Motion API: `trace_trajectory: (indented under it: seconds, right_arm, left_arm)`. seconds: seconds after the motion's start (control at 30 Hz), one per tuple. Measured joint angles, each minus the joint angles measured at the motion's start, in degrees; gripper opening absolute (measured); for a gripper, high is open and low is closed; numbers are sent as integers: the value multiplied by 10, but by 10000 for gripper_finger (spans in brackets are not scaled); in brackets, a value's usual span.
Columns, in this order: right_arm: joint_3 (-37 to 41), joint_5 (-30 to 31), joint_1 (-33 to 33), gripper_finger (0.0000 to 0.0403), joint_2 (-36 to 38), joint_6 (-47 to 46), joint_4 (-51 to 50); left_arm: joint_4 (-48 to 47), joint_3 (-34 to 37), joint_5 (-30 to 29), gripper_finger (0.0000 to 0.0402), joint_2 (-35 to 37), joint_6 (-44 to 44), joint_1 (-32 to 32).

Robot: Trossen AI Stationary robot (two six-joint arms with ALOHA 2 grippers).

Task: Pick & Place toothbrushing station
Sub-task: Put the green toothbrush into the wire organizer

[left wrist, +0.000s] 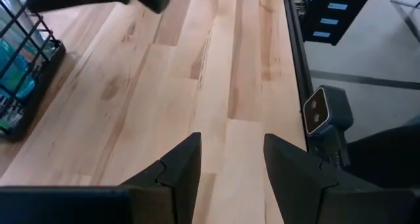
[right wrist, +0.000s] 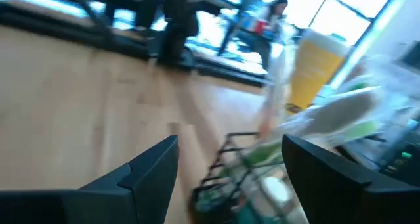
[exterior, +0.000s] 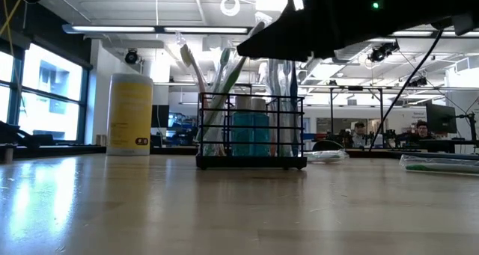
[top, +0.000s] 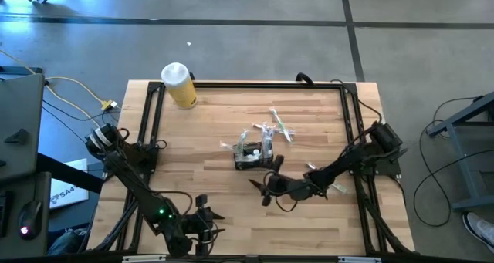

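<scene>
Fingers, right gripper (top: 265, 187): I see them spread wide, empty, just beside caddy (top: 252, 156). Left gripper (left wrist: 231, 159): fingers parted, empty, parked at near bench (top: 201, 136) edge. Caddy: mid-bench, upright, stuffed with brushes. My judgement: light, stiff wire, top-heavy; pinch rim wall.

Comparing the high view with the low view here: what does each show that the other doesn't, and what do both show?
Only the high view shows both arms whole: the left end effector parked open near the table's front edge, the right end effector open beside the caddy, and wrapped toothbrushes lying loose behind it. Only the low view shows the caddy's contents standing upright, toothbrushes and teal bottles, plus the room beyond with seated people. Both show the caddy, the yellow cylinder and the wooden table.
</scene>
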State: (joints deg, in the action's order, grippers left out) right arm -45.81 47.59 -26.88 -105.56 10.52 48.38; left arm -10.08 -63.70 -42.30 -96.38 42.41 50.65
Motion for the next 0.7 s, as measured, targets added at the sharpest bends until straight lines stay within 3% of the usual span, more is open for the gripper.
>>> trace_trajectory:
  seconds: [0.2,0.43,0.7]
  right_arm:
    - [-6,53,5,262,0,-5,7]
    - [-6,38,29,262,0,-33,13]
    - [-6,33,60,262,0,-62,15]
  left_arm:
    - [-3,0,-6,160,0,-11,0]
    - [-4,0,-8,160,0,-27,0]
    - [3,0,-9,160,0,19,4]
